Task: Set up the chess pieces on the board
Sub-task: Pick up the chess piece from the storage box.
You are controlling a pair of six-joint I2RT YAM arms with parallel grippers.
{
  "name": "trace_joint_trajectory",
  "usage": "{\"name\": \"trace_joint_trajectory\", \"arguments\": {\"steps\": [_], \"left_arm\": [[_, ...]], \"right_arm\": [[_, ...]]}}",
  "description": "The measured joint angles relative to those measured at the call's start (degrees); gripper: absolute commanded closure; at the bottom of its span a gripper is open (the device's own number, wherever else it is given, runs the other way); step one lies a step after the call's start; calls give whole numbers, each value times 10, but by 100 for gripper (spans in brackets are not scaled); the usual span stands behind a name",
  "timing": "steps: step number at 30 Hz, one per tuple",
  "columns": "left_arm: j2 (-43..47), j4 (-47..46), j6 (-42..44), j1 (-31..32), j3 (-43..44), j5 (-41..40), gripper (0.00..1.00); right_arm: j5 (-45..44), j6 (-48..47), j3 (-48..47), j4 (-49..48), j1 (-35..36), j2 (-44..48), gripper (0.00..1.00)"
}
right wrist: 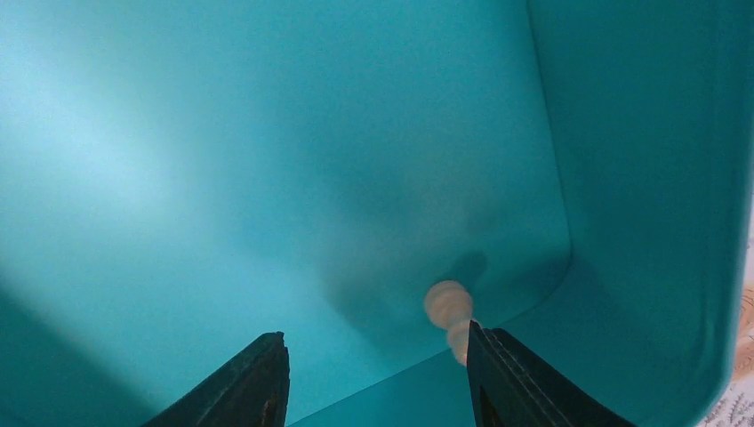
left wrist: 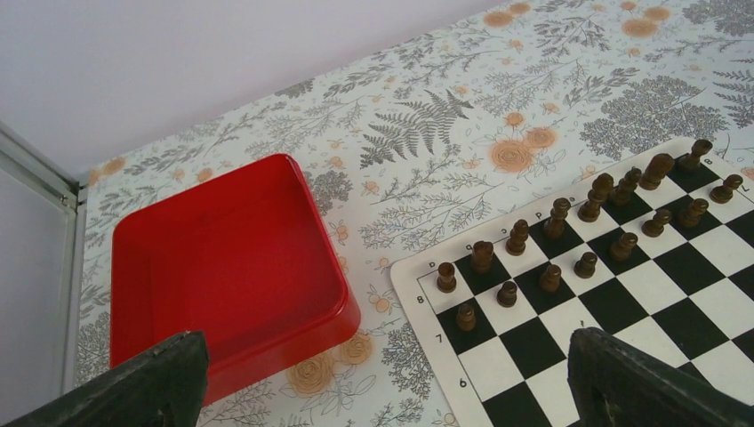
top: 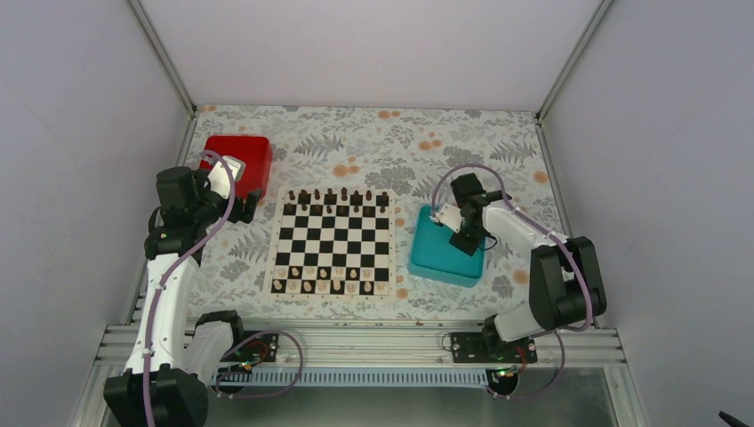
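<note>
nearest the arm bases, the light pieces (top: 336, 286) stand in the two near rows of the board (top: 333, 240); they are too small in the top view to count, so which square lacks one cannot be told. just right of the board sits the teal tray (top: 436, 264), and the right gripper (right wrist: 373, 336) is down inside it, jaws parted wide and holding nothing. one light piece (right wrist: 447, 304) lies on the tray floor close to the corner, just beside the inner face of the right-hand finger and well off from the other. the step in hand appears to be picking this piece up. to do it well, the gripper likely needs to shift toward the tray wall (right wrist: 640, 178) so the piece sits midway between the fingers, then close across its narrow stem; the wall leaves little room on that side, and the round piece may roll if nudged. further off, the left gripper (left wrist: 387, 336) hangs open with nothing in it, between the board's far corner and the red tray (left wrist: 222, 267). the dark pieces (left wrist: 597, 191) stand in the two far rows.
</note>
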State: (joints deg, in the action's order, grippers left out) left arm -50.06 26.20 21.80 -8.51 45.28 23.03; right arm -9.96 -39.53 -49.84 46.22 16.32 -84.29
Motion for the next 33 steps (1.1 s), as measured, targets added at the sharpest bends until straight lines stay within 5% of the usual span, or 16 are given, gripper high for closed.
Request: {"name": "trace_joint_trajectory", "arguments": {"steps": [12, 21, 33], "left_arm": [[0, 0, 0, 0, -1, 0, 0], [0, 0, 0, 0, -2, 1, 0], [0, 0, 0, 0, -2, 1, 0]], "right_arm": [[-39, -10, -8, -22, -30, -56, 49], [-34, -14, -25, -13, -30, -68, 77], [-17, -9, -33, 18, -30, -58, 93]]}}
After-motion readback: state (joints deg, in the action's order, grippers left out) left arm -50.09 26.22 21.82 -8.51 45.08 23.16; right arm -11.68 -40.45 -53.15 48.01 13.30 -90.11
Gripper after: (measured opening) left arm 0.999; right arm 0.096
